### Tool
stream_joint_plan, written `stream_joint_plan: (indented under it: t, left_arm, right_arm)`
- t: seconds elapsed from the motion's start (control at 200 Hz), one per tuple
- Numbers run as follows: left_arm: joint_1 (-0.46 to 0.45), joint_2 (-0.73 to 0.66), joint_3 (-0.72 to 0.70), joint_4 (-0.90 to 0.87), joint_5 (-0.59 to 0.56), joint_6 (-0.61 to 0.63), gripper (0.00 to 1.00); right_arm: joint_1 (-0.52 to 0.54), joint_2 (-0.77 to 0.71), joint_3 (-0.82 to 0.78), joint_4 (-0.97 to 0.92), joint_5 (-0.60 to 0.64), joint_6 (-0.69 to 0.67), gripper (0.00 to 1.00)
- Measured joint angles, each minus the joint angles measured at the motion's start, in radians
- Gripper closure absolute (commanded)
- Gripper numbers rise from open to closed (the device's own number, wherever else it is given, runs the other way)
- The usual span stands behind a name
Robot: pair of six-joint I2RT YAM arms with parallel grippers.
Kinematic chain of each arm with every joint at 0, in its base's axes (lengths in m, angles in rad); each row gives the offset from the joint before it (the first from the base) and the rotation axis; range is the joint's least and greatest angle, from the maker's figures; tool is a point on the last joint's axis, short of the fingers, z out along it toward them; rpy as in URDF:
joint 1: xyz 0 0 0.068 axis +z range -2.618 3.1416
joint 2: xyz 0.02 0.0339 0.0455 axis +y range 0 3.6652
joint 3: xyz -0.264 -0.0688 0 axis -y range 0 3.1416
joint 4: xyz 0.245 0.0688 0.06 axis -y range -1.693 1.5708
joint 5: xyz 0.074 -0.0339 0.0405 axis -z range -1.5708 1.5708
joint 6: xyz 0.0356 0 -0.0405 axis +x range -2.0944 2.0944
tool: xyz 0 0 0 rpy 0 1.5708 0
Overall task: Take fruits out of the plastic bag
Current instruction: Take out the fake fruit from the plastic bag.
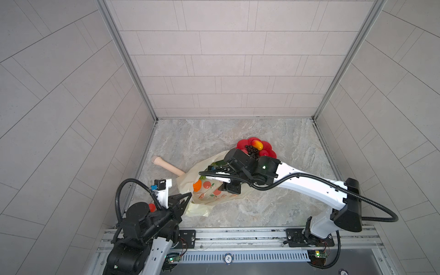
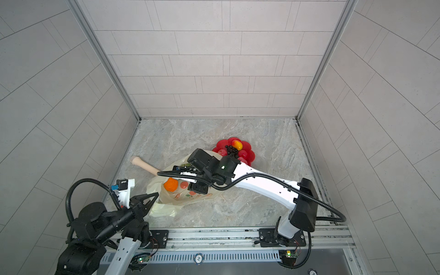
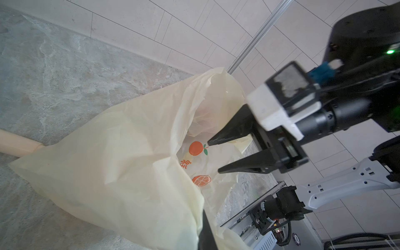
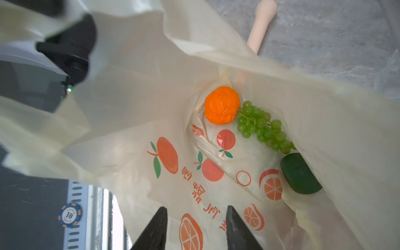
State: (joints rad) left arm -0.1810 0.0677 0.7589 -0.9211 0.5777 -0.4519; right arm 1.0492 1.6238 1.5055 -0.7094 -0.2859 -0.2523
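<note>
My right hand [image 4: 196, 207], jaws apart and empty, hangs at the mouth of the bag [image 4: 134, 108], whose rim my left hand [image 1: 189, 196] has clamped; the orange [image 4: 222, 108] lies dead ahead inside, with the grapes [image 4: 263, 127] slanting off beside it.

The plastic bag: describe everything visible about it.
The plastic bag is thin, crinkly, pale yellow and translucent, printed with orange fruit pictures and text. It lies on the table, its mouth open, one edge pinched in the shut left gripper. The open right gripper hovers at its mouth. Inside lie an orange, green grapes and a dark green fruit. A beige stick touches it.
</note>
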Motion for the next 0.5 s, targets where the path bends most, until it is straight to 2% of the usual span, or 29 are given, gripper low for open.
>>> stream_joint_plan:
  t: [0.32, 0.375, 0.5]
  left_arm:
    - [0.000, -0.050, 0.000, -0.034, 0.057, 0.008, 1.00]
    - [0.000, -0.053, 0.000, -0.051, 0.067, 0.013, 1.00]
    - [0.000, -0.054, 0.002, -0.111, 0.081, 0.042, 1.00]
  right_arm:
    - [0.000, 0.310, 0.227, -0.018, 0.224, 0.048, 0.49]
    - [0.000, 0.344, 0.247, -0.018, 0.248, 0.070, 0.45]
    - [0.005, 0.375, 0.263, -0.005, 0.302, 0.138, 0.42]
